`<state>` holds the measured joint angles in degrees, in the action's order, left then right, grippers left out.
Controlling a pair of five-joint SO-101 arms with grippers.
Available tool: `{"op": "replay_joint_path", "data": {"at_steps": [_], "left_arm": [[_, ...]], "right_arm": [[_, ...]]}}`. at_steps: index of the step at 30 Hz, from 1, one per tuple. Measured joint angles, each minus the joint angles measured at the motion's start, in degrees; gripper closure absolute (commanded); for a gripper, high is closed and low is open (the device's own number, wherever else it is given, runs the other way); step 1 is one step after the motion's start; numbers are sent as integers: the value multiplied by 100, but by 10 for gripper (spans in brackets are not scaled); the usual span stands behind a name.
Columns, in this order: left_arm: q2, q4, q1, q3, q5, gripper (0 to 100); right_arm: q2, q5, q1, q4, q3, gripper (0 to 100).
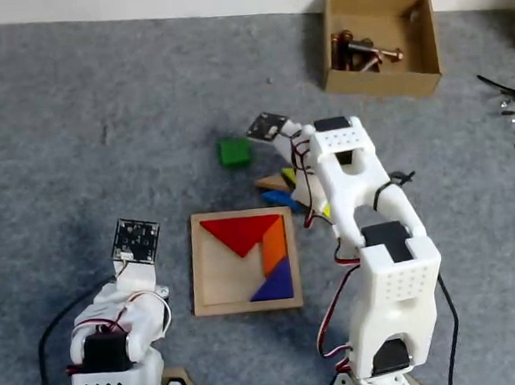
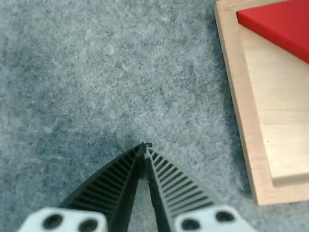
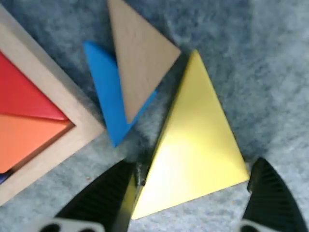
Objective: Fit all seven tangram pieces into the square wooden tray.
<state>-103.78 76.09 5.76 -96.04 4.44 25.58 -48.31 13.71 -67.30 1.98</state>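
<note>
The square wooden tray point(image 1: 198, 277) lies mid-table and holds a red triangle point(image 1: 239, 233), an orange piece point(image 1: 275, 241) and a purple triangle point(image 1: 276, 283). A green square point(image 1: 234, 151) sits on the felt beyond it. By the tray's far right corner lie a blue piece point(image 3: 104, 92), a bare wooden triangle point(image 3: 137, 58) partly over it, and a yellow triangle point(image 3: 195, 140). My right gripper point(image 3: 193, 169) is open, its fingers on either side of the yellow triangle. My left gripper point(image 2: 144, 148) is shut and empty, low over the felt just left of the tray's rim point(image 2: 236, 101).
A cardboard box point(image 1: 382, 80) with metal parts stands at the back right. Black cables point(image 1: 509, 101) lie at the right edge. Grey felt covers the table, with open room at the left and back left.
</note>
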Motion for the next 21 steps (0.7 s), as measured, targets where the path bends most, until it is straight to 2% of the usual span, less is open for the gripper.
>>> {"op": "replay_joint_path", "data": {"at_steps": [8, 18, 21], "left_arm": [[0, 0, 0, 0, 0, 995], [0, 0, 0, 0, 0, 995], [0, 0, 0, 0, 0, 995]], "right_arm": [[0, 0, -9, 18, -9, 783], [0, 0, -18, 26, -53, 800], [0, 26, -18, 26, -62, 847]]}}
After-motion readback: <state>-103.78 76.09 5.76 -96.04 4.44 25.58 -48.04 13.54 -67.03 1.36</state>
